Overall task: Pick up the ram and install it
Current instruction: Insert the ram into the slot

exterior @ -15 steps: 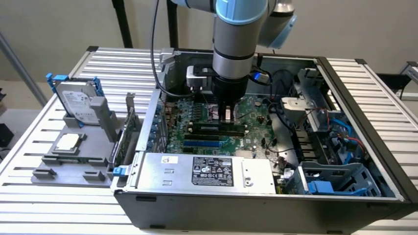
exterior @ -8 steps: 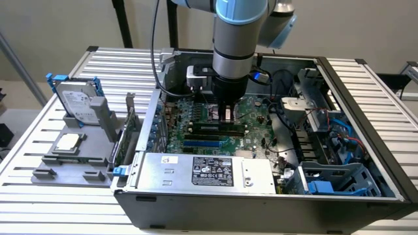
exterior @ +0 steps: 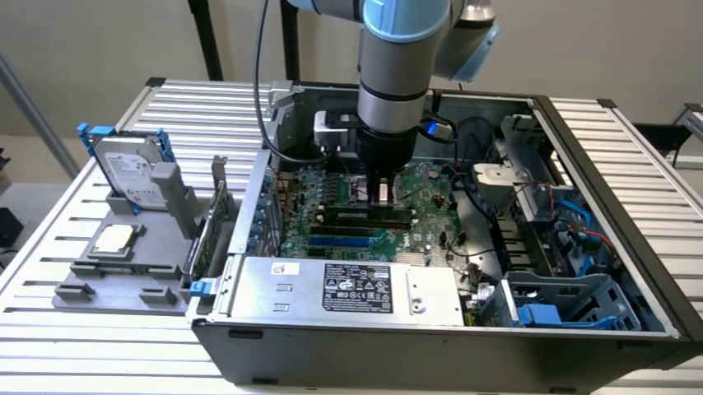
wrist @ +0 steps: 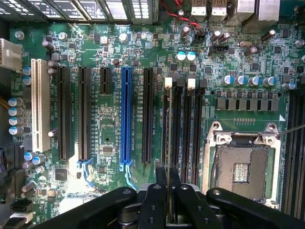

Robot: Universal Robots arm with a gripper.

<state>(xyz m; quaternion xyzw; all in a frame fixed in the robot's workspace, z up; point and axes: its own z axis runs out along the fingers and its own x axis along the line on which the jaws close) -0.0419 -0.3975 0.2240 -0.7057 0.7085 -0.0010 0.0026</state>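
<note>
1. Nearest, along the front edge of the open computer case (exterior: 615, 350), lies the silver power supply (exterior: 351, 288) with its label facing up.
2. Behind it, the green motherboard (exterior: 434, 185) covers the case floor, with a blue expansion slot (wrist: 126, 114) among black ones and an empty processor socket (wrist: 243, 164) framed in silver.
3. Over the middle of the board, the arm stands upright and its gripper (exterior: 380, 196) is clamped on the ram (wrist: 169, 157), which is seen edge-on as a thin strip running down over the black memory slots (wrist: 183, 129).
4. On the slatted tabletop (exterior: 615, 148), at the exterior view's left, a grey holder (exterior: 127, 259) carries a square processor chip (exterior: 114, 239).
5. At the holder's far end a hard drive (exterior: 123, 174) with blue rails stands upright.
</note>
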